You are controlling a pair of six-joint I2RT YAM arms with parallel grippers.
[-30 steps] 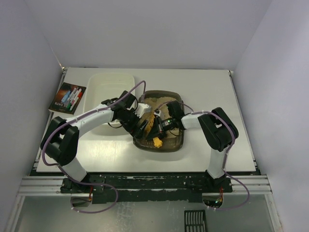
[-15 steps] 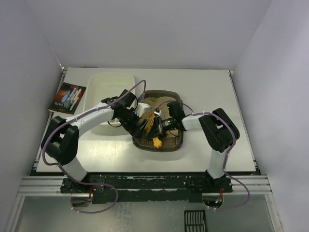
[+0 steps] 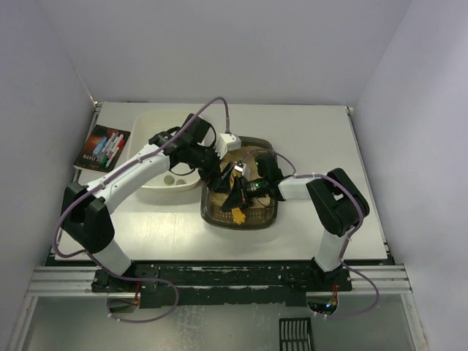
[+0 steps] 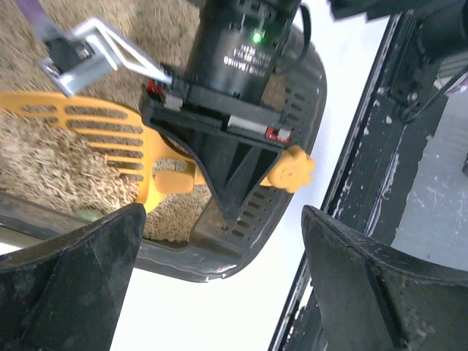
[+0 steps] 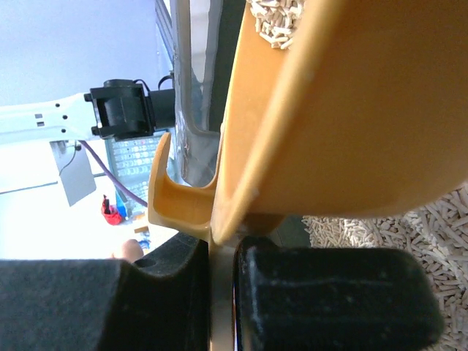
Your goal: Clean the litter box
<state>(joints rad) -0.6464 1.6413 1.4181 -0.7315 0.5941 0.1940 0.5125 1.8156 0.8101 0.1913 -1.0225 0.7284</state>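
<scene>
The litter box (image 3: 269,215) is a dark translucent tray with beige litter at the table's middle. It also shows in the left wrist view (image 4: 219,256). My right gripper (image 3: 245,189) is shut on the handle of a yellow slotted scoop (image 3: 235,199) inside the box. The left wrist view shows that scoop (image 4: 88,124) lying over the litter with the right gripper (image 4: 228,201) on it. In the right wrist view my right gripper (image 5: 223,292) pinches the scoop (image 5: 351,110) above litter pellets (image 5: 439,219). My left gripper (image 3: 218,170) is open and empty over the box's left side, its jaws (image 4: 219,289) standing wide apart.
A cream-white tub (image 3: 157,126) stands left of the litter box, with a few small clumps (image 3: 170,178) at its near end. A box of markers (image 3: 102,148) lies at the far left edge. Walls close in the table on three sides.
My left arm has lifted and moved a little toward the back of the table, its gripper now open above the box's left side. The right gripper still holds the scoop.
</scene>
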